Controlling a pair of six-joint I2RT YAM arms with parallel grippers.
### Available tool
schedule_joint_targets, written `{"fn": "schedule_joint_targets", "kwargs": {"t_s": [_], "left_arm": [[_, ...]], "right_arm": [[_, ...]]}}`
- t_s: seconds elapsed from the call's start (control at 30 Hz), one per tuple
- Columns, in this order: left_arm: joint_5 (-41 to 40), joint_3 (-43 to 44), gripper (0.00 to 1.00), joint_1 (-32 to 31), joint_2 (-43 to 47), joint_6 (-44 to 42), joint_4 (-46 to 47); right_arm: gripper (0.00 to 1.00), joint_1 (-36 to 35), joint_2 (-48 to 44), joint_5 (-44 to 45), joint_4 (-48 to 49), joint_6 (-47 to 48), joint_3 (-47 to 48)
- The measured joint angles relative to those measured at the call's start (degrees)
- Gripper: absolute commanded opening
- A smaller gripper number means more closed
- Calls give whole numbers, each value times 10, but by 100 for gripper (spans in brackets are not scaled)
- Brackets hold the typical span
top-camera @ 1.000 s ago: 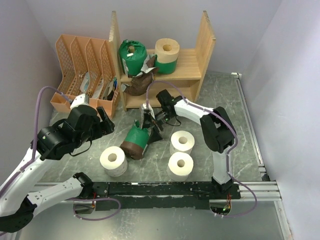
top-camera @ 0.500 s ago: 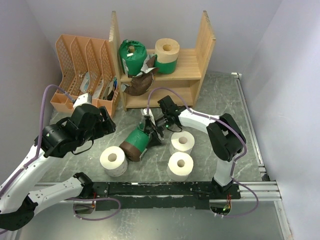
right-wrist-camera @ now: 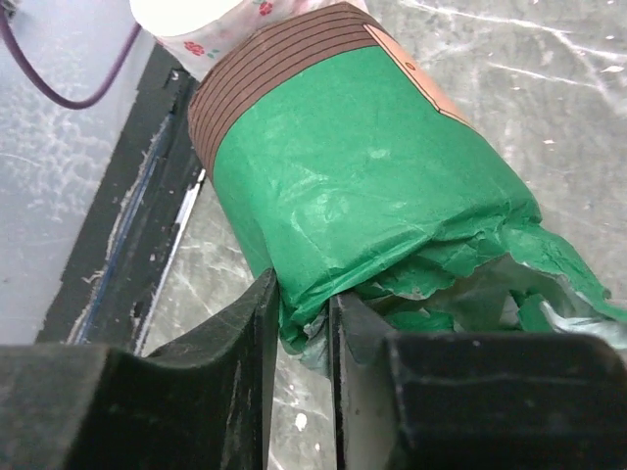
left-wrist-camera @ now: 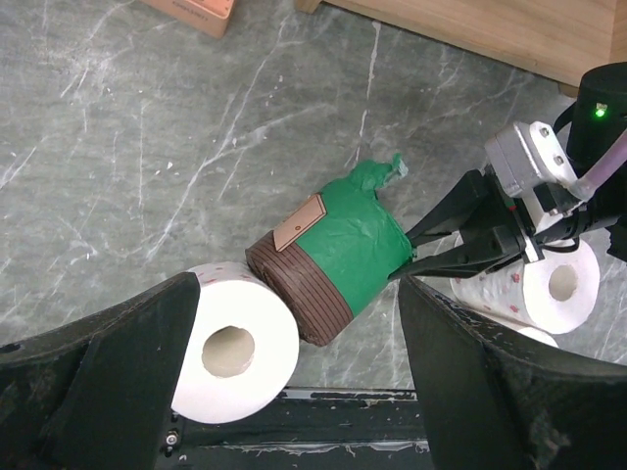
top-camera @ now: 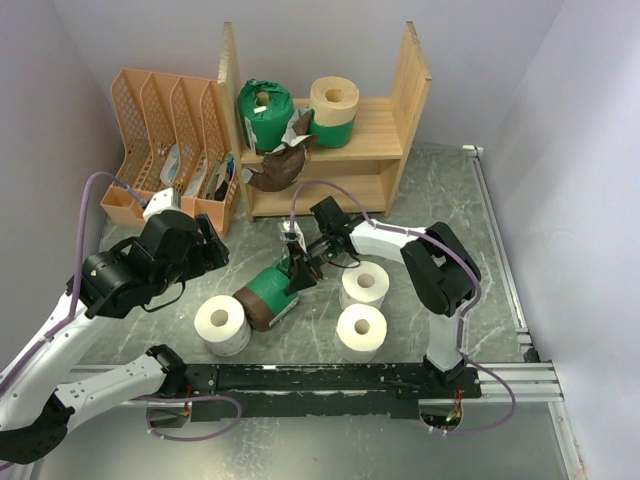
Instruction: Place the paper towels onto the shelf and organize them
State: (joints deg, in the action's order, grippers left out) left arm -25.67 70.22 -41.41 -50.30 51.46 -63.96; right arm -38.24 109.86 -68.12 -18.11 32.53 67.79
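Observation:
A paper towel roll in green and brown wrap [top-camera: 265, 292] [left-wrist-camera: 333, 259] [right-wrist-camera: 343, 166] lies on its side on the table. My right gripper [top-camera: 297, 270] [left-wrist-camera: 411, 259] [right-wrist-camera: 304, 323] is shut on the crumpled green edge of its wrapper. The brown end touches a bare white roll [top-camera: 222, 322] [left-wrist-camera: 230, 352]. My left gripper [top-camera: 205, 250] [left-wrist-camera: 304, 392] hovers open above these two rolls, holding nothing. Two more white rolls [top-camera: 364, 284] [top-camera: 361, 330] stand to the right. The wooden shelf [top-camera: 375, 125] at the back holds a green roll [top-camera: 264, 110], a cream roll [top-camera: 334, 105] and a crumpled, empty brown wrapper [top-camera: 280, 168].
An orange lattice file rack [top-camera: 165, 140] stands left of the shelf, close to my left arm. The black base rail [top-camera: 330, 378] runs along the near edge. Grey walls close in on both sides.
My right gripper has closed from wide open onto the wrapper's edge. The wrapped roll has slid a little to the left and nudged the white roll. The left arm has barely moved.

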Motion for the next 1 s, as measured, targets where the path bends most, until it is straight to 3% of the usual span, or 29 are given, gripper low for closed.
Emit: {"fn": "schedule_joint_targets", "kwargs": {"t_s": [0.07, 0.43, 0.6, 0.77, 1.0], "left_arm": [[-1, -3, 94, 0, 1, 0, 0], [-3, -13, 94, 0, 0, 0, -1], [-3, -13, 95, 0, -5, -2, -1], [-3, -13, 95, 0, -16, -9, 2], [-2, -13, 95, 0, -44, -20, 12]], "right_arm": [[0, 0, 8, -15, -2, -6, 3], [0, 8, -29, 11, -76, 9, 35], [0, 14, -151, 115, -177, 67, 116], [0, 12, -253, 235, -287, 191, 233], [0, 3, -304, 433, -419, 305, 297]]}}
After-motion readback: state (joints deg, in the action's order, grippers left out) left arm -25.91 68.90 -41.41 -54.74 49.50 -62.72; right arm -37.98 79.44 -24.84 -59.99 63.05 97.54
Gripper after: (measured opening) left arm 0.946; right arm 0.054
